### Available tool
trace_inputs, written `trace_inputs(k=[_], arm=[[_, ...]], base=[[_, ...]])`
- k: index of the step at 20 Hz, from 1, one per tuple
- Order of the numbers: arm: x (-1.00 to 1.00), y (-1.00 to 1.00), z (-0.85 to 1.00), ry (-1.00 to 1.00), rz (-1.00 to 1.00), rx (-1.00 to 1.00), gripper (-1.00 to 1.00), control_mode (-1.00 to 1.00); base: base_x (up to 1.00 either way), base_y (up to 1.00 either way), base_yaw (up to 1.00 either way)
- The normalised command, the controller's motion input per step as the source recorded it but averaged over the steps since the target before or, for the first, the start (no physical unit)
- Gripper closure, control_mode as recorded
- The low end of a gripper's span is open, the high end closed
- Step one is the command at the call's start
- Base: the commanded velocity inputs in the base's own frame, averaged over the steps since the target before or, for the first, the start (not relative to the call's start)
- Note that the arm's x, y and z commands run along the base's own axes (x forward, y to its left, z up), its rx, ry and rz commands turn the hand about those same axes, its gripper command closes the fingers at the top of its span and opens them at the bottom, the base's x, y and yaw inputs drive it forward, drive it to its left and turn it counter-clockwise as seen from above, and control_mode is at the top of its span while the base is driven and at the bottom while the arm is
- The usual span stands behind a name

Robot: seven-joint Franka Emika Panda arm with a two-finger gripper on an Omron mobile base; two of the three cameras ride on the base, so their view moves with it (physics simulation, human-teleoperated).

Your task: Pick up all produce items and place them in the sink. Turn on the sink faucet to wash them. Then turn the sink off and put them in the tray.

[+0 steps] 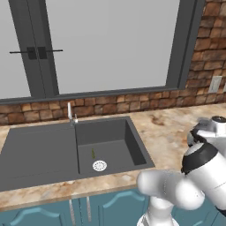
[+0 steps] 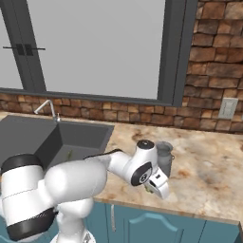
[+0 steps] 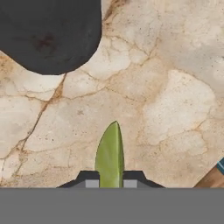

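Note:
My gripper (image 3: 110,180) is shut on a slender green produce item (image 3: 109,153), whose pointed tip sticks out past the fingertips, just above the marble counter. From the right base view the gripper (image 2: 154,189) hangs low near the counter's front edge, right of the sink (image 2: 90,135). A second small green produce item (image 1: 93,153) lies in the deep basin of the dark grey sink (image 1: 39,154), beside the white round drain (image 1: 99,165). The thin silver sink faucet (image 1: 69,112) stands at the sink's back rim. The tray is out of view.
A dark grey metal pot (image 2: 164,159) stands on the counter just behind the gripper and appears as a dark round shape (image 3: 48,35) in the hand view. A brick wall with an outlet (image 2: 228,108) and a large window run behind the counter (image 2: 209,166).

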Motion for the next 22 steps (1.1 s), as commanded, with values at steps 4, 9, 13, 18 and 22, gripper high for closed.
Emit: trace_inputs(k=[4,9,13,18,22], arm=[[-0.40,0.66,0.94,-0.11,0.00,0.00,1.00,-1.00],[-0.05,0.83,0.86,-0.03,0.04,-0.01,1.00,-1.00],[0.06,0.96,0.61,0.00,0.10,0.00,1.00,-1.00],[0.38,0.82,0.40,0.00,0.14,0.00,1.00,-1.00],[0.57,0.86,0.19,0.06,0.17,0.00,1.00,-1.00]], base=[[0.00,0.00,0.00],[0.00,0.00,0.00],[0.00,0.00,0.00],[0.00,0.00,0.00],[0.00,0.00,0.00]])
